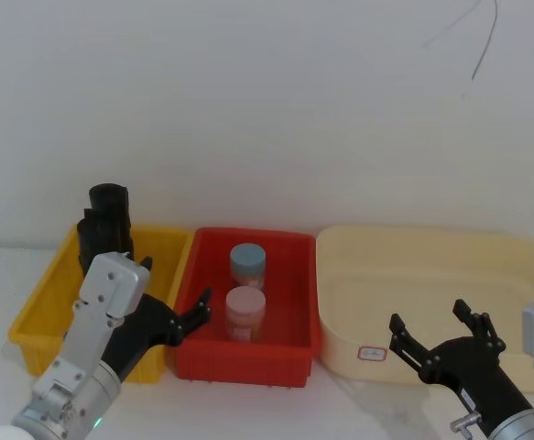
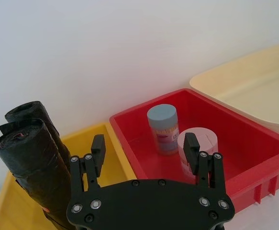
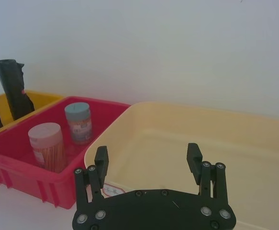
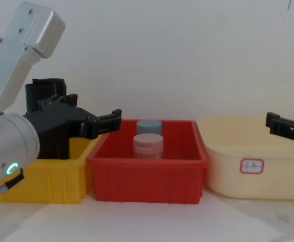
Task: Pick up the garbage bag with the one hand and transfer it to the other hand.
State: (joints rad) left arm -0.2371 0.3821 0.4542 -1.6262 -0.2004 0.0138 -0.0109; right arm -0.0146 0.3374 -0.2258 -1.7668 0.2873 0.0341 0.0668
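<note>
The garbage bag (image 1: pixel 109 207) (image 2: pixel 33 115) is a black glossy roll standing upright in the back left corner of the yellow bin (image 1: pixel 36 316). An alike black roll (image 1: pixel 92 236) (image 2: pixel 30 165) leans against its front. My left gripper (image 1: pixel 173 284) (image 2: pixel 145 143) (image 4: pixel 94 108), on the green-ringed wrist, hangs open above the wall between the yellow and red bins. It is to the right of the rolls and touches neither. My right gripper (image 1: pixel 429 316) (image 3: pixel 147 152) (image 4: pixel 288 128) stands open over the front of the cream tub, holding nothing.
The red bin (image 1: pixel 289 362) in the middle holds a blue-lidded jar (image 1: pixel 247 266) and a pink jar (image 1: pixel 245 313). A wide cream tub (image 1: pixel 486 243) sits at the right with a small label (image 1: pixel 373 352) on its front. A white wall stands close behind.
</note>
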